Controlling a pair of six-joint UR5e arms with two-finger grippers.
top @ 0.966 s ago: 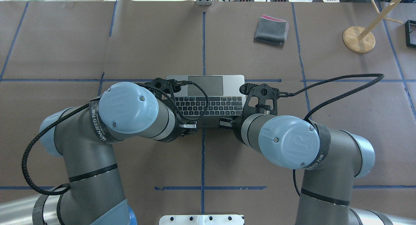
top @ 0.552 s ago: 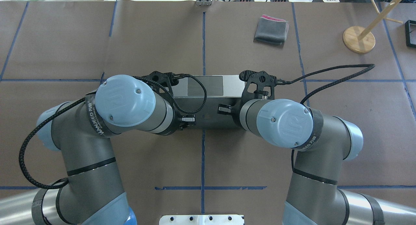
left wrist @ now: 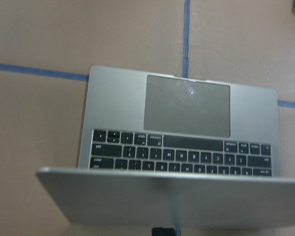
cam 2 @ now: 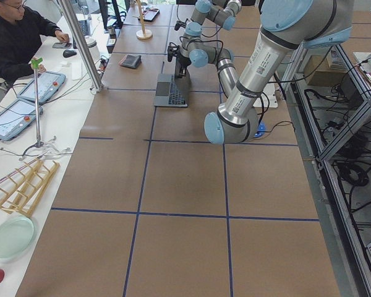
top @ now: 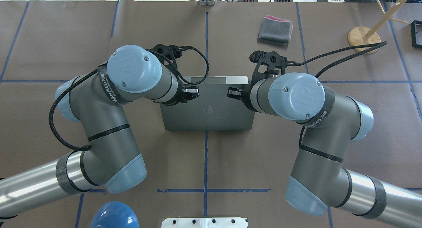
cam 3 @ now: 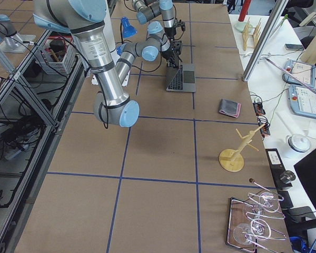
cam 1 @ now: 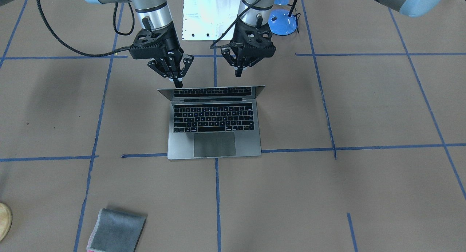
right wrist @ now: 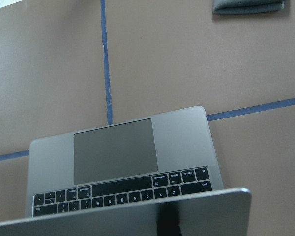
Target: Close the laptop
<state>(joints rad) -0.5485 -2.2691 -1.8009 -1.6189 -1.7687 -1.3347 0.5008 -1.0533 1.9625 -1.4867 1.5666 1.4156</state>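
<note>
The space-grey laptop [cam 1: 214, 135] lies open in the table's middle, its lid tilted well forward over the keyboard. In the overhead view the lid's back with the dark apple logo [top: 208, 110] covers the keys, and only a strip of trackpad shows beyond it. My left gripper [cam 1: 238, 73] is shut, its tips just behind the lid's top edge. My right gripper [cam 1: 177, 82] is shut and touches the lid's top edge near the other corner. Both wrist views look over the lid's edge at the keyboard and trackpad [left wrist: 187, 103] [right wrist: 113, 150].
A folded grey cloth [top: 275, 30] lies beyond the laptop on the right. A wooden stand [top: 363, 39] is at the far right. A blue dome [top: 113, 215] and a white base plate [top: 204, 222] sit near the robot's base. An operator [cam 2: 18, 37] sits at the side bench.
Both arms have moved forward, away from the robot. The lid has swung from nearly upright to tilted forward over the keyboard, so its back with the logo now faces the overhead camera.
</note>
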